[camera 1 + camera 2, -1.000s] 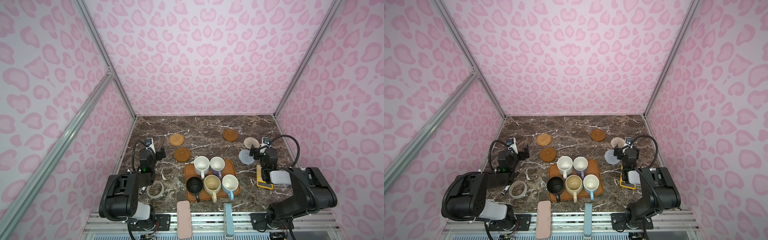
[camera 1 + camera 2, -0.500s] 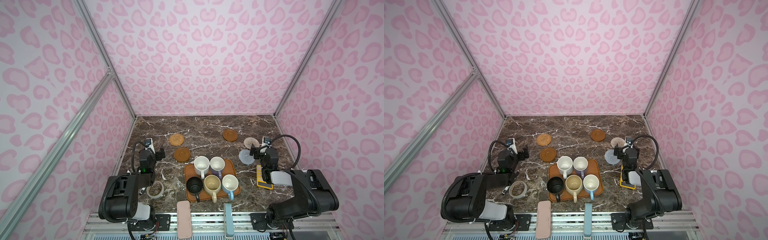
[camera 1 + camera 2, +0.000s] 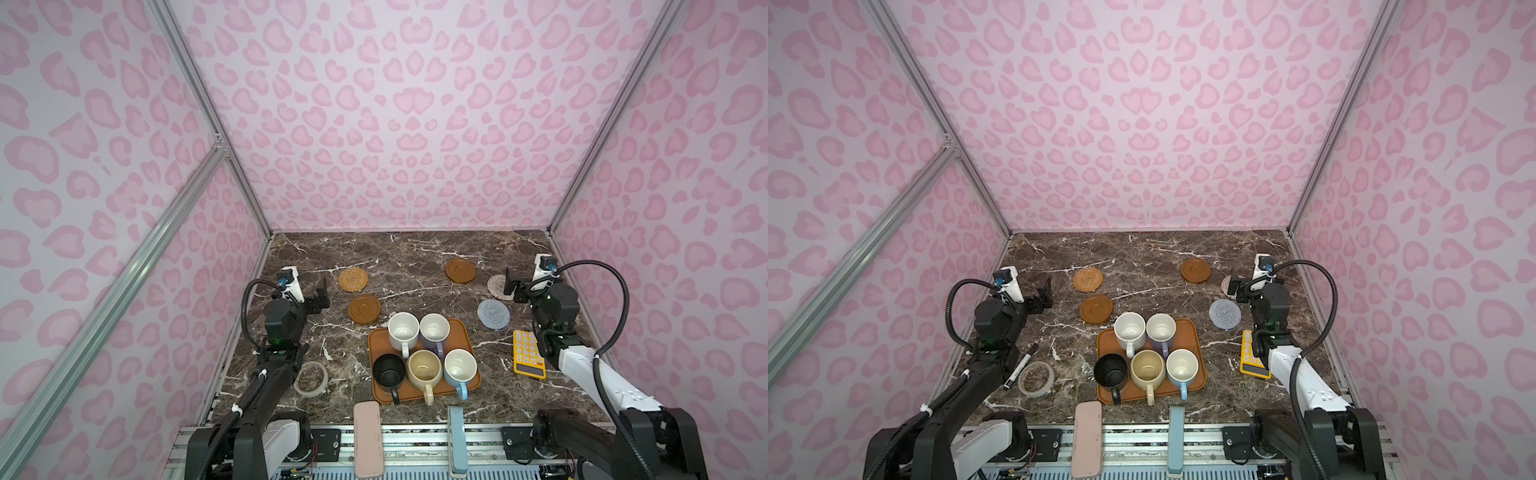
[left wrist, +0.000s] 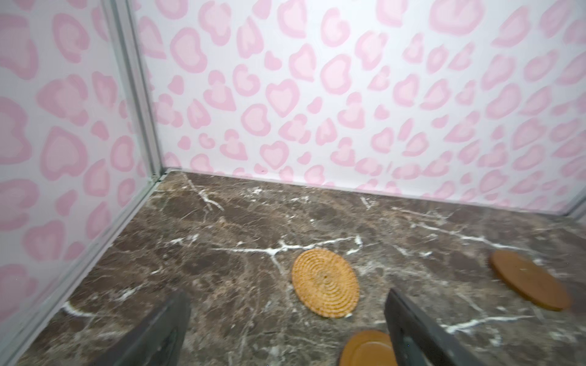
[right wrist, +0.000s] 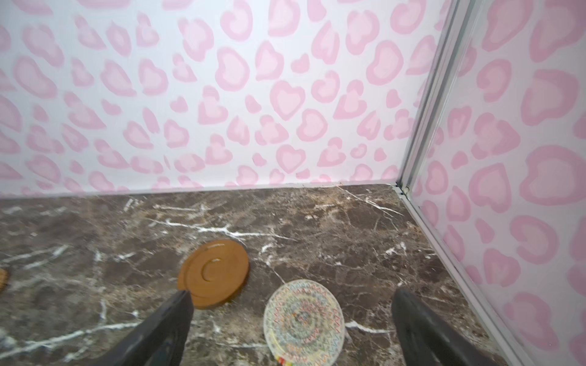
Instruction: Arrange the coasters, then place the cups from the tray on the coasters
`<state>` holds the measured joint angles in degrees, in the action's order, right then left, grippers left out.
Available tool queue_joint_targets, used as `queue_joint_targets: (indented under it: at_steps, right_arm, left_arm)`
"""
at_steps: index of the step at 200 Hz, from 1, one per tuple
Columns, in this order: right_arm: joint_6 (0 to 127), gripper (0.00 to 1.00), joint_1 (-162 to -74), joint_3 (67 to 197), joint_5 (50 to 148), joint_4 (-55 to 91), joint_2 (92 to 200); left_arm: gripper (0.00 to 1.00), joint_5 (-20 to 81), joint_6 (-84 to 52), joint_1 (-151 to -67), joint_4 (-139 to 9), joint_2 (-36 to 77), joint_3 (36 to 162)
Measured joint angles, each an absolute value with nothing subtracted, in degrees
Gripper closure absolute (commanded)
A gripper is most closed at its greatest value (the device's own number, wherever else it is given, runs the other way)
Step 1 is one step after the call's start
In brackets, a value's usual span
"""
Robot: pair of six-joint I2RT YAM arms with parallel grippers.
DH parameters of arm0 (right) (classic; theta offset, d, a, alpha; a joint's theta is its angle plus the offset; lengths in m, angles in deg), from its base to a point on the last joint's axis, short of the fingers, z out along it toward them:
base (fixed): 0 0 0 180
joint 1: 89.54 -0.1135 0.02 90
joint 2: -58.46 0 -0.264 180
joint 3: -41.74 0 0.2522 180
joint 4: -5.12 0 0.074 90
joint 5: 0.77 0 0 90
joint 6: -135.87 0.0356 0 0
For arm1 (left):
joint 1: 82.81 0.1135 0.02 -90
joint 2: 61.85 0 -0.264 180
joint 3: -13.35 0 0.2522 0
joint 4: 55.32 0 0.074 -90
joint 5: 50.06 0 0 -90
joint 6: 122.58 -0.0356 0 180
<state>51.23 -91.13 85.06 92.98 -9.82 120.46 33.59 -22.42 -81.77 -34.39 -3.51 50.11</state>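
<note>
Cups (image 3: 424,365) crowd the tray (image 3: 462,336); left pincer (image 4: 287,299) and right pincer (image 5: 291,294) gape empty.

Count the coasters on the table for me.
5: rattan coaster far left; wooden coaster just nearer it; second wooden coaster far right; pale woven coaster beside that, partly hidden; grey-blue coaster right of the tray. More hidden ones seem unlikely.

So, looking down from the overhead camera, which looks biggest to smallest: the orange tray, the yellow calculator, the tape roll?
1. the tray, clearly largest
2. the calculator
3. the tape roll, only slightly smaller than the calculator, so that pair is uncertain
</note>
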Motion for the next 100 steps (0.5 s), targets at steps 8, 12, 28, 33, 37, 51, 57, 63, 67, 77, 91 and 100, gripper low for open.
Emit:
queue_joint_targets:
  at_steps: [8, 12, 28, 33, 37, 51, 57, 63, 67, 77, 91, 100]
  right_arm:
    - [53.0, 0.00, -91.2, 86.0, 93.8, -8.2, 119.0]
    - [54.1, 0.00, -91.2, 86.5, 94.1, -7.3, 118.4]
    - [59.0, 0.00, -91.2, 88.7, 95.4, -3.1, 116.5]
    - [60.4, 0.00, -91.2, 89.3, 95.7, -1.8, 116.0]
    - [61.5, 0.00, -91.1, 89.7, 96.2, -0.6, 115.6]
    - [64.1, 0.00, -91.0, 90.5, 98.3, 2.4, 114.2]
    - [65.2, 0.00, -91.0, 90.5, 99.3, 3.0, 113.7]
    - [66.3, 0.00, -91.0, 90.5, 100.5, 3.6, 113.4]
    - [66.7, 0.00, -91.0, 90.5, 101.2, 3.9, 113.4]
    - [67.7, 0.00, -91.2, 91.2, 103.2, 5.7, 113.9]
    - [67.9, 0.00, -92.4, 93.2, 105.3, 7.8, 115.4]
    - [67.8, 0.00, -94.0, 95.0, 106.0, 9.3, 116.6]
  left_arm:
    - [0.03, 33.0, -20.1, -81.9, -35.6, -5.2, 50.8]
    - [0.03, 32.6, -18.8, -82.1, -36.3, -6.0, 51.2]
    - [0.03, 32.3, -13.3, -82.1, -38.5, -8.3, 52.9]
    - [0.03, 32.3, -11.5, -82.1, -39.5, -8.8, 53.5]
    - [0.03, 32.3, -10.0, -82.1, -40.6, -9.2, 54.2]
    - [0.03, 32.3, -5.0, -82.1, -45.4, -9.9, 57.2]
    - [0.03, 32.5, -3.1, -82.1, -47.1, -10.1, 58.5]
    - [0.03, 32.5, -2.0, -82.1, -48.1, -10.2, 59.2]
    - [0.03, 32.5, -1.2, -82.1, -48.7, -10.2, 59.6]
    - [0.03, 32.1, 0.4, -82.1, -50.0, -10.1, 60.2]
    - [0.03, 30.7, 2.1, -82.1, -52.4, -9.1, 61.2]
    - [0.03, 30.4, 2.8, -82.5, -54.2, -8.1, 62.4]
